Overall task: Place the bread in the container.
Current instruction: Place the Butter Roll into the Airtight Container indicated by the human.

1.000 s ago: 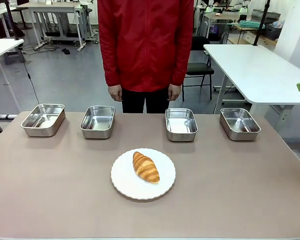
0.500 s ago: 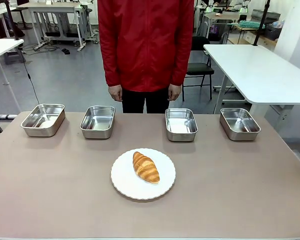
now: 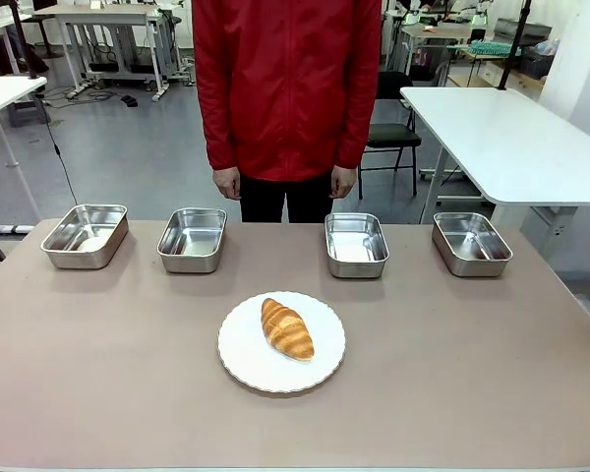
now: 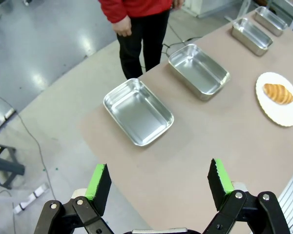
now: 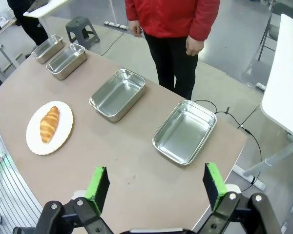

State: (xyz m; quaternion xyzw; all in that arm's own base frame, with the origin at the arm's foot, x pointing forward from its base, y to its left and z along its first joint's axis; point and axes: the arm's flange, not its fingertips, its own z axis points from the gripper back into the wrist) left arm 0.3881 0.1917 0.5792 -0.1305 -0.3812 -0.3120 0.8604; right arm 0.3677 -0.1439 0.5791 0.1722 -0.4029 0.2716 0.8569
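Against the frames of a second and half a second ago, nothing on the surface (image 3: 472, 374) has shifted: bread, plate and trays lie as before, and the person (image 3: 287, 88) stands in the same spot.

- Croissant (image 3: 286, 329): lies on the round white plate (image 3: 246, 369), slightly left of the plate's middle, long axis slanted. Golden-brown, ridged crust with darker bands.
- Plate rim scalloped, glazed white.
- Beyond the plate, a row of four shallow stainless trays with rounded corners and rolled rims: far-left tray (image 3: 79, 260), near-left tray (image 3: 189, 263), near-right tray (image 3: 356, 268), far-right tray (image 3: 467, 266). Each shows its bare, mirror-bright floor. All are apart from the plate and from each other.
- Surface matte, brownish-grey.
- The person, in a red jacket, stands past the row from the plate, hands down.
- Left tool (image 4: 158, 170): jaws spread wide, gripping nothing, high up and well apart from the plate.
- Right tool (image 5: 155, 173): likewise spread wide, gripping nothing, well apart from the plate.
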